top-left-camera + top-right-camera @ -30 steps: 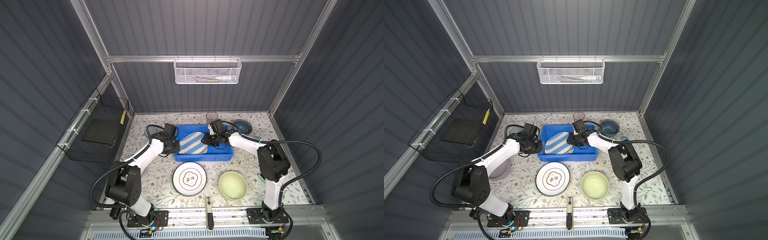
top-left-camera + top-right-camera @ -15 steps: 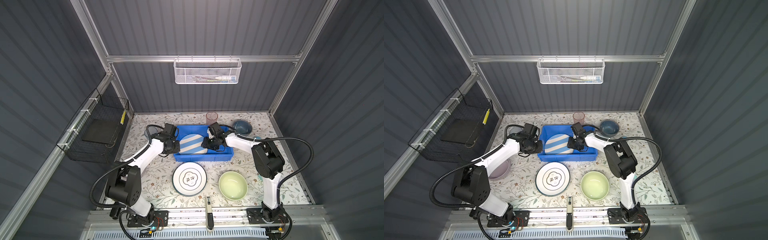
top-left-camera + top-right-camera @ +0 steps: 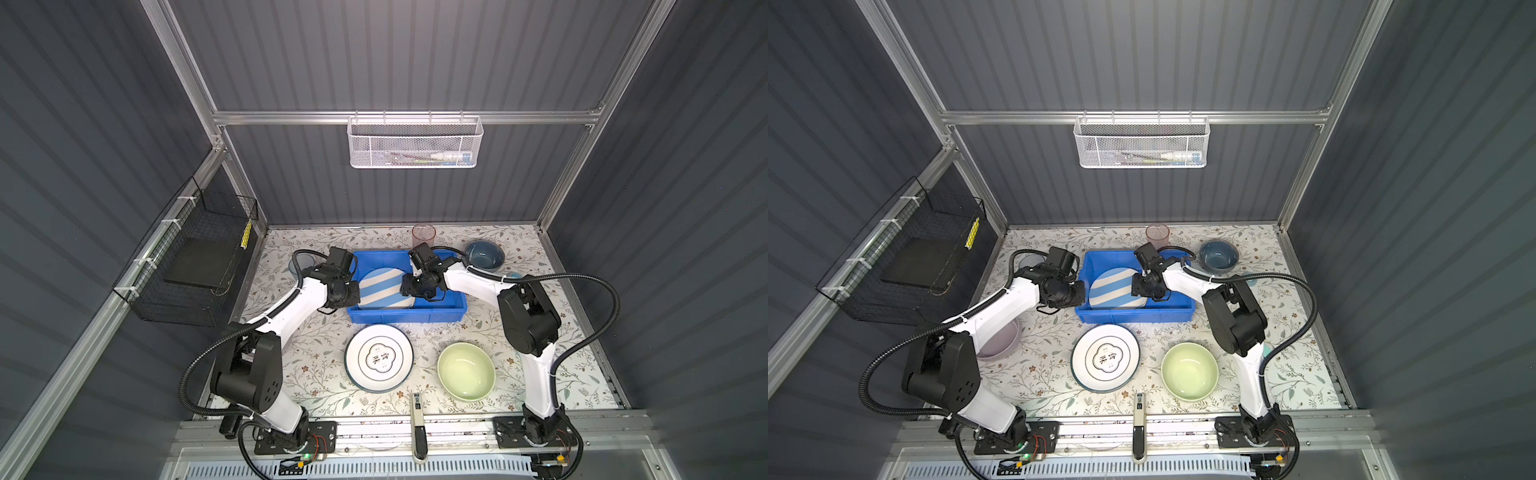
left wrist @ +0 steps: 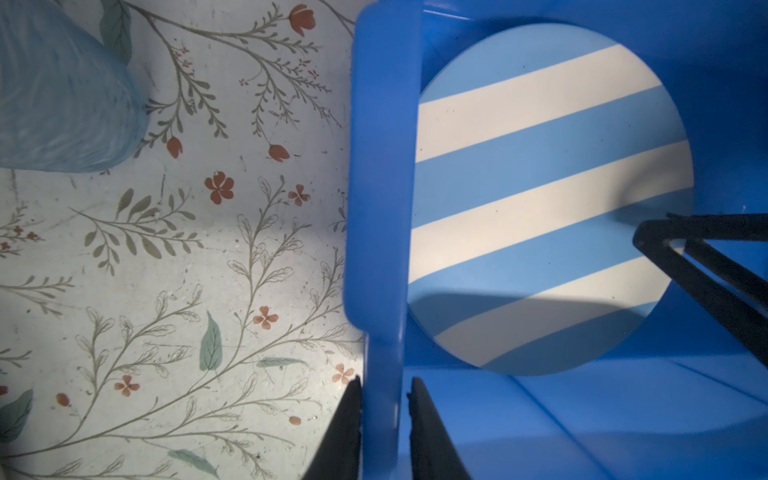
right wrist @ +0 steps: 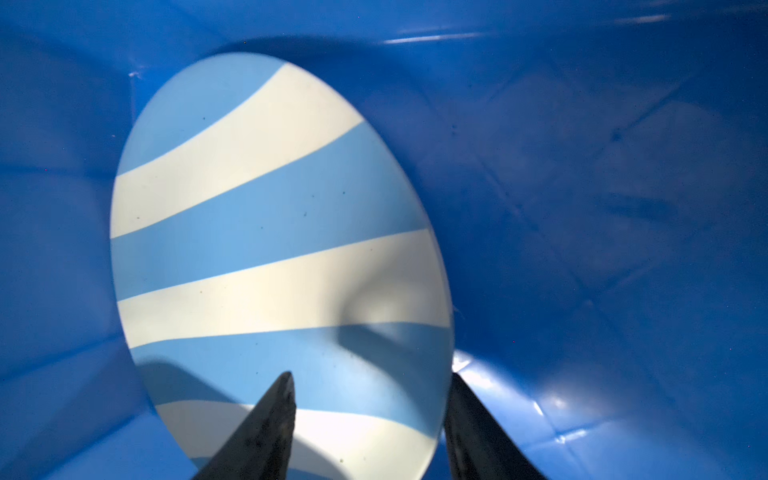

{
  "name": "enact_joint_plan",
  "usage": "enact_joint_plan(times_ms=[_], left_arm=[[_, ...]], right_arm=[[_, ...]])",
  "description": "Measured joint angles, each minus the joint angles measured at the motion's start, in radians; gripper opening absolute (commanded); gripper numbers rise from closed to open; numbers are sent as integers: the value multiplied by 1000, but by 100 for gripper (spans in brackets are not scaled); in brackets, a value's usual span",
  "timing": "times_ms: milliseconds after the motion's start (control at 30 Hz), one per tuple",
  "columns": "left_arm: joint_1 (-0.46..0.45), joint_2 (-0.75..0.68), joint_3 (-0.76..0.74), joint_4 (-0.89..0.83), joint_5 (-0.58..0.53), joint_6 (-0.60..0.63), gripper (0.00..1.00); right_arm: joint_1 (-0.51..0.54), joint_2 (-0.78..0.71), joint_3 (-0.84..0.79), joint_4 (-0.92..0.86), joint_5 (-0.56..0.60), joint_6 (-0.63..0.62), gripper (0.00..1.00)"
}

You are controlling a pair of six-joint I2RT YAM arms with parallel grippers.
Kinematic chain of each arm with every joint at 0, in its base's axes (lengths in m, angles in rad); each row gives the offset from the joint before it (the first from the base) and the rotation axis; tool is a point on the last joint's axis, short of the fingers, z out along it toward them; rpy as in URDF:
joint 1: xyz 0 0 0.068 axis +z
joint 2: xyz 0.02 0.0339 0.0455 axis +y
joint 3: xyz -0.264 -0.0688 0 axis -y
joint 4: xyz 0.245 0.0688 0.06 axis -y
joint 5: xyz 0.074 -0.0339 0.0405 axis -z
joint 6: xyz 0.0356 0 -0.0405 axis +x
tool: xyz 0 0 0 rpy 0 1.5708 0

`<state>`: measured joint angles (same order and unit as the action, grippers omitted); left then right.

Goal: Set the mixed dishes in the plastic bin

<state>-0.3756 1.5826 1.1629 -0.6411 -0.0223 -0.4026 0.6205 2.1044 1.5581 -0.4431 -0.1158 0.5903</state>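
Inside grey walls (image 3: pixel 415 62), a floral tabletop (image 3: pixel 316 361) carries the blue bin (image 3: pixel 407 316), where the striped plate (image 3: pixel 380 286) already lies near its left wall. The left gripper (image 4: pixel 385 382) pinches that wall's rim, probably to steady the bin. The right gripper (image 5: pixel 370 376) holds its jaws spread astride the plate's edge, gripping nothing. Only the wrist views show how the jaws stand; both top views add the white plate (image 3: pixel 379 358), green bowl (image 3: pixel 466 371), grey-blue bowl (image 3: pixel 484 254) and pink cup (image 3: pixel 423 236) sitting outside the bin.
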Motion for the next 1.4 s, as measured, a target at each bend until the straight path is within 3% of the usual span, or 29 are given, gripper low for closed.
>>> enact_joint_plan(times_ms=[267,433,667,800,1167,1400], left_arm=[[0,0,0,-1,1,0,24],[0,-25,0,-25,8,0,34],[0,-130,0,-87,11,0,42],[0,-174,-4,-134,32,0,42],[0,-294,-155,-189,145,-5,43],[0,-338,-302,-168,196,-59,36]], right_arm=[[17,12,17,-29,38,-24,66],[22,2,15,-45,49,-40,71],[22,-135,-14,-64,68,-74,74],[22,-241,-32,-67,67,-96,71],[56,-548,-308,-45,-13,-98,67],[135,-665,-472,-18,-65,-77,62]])
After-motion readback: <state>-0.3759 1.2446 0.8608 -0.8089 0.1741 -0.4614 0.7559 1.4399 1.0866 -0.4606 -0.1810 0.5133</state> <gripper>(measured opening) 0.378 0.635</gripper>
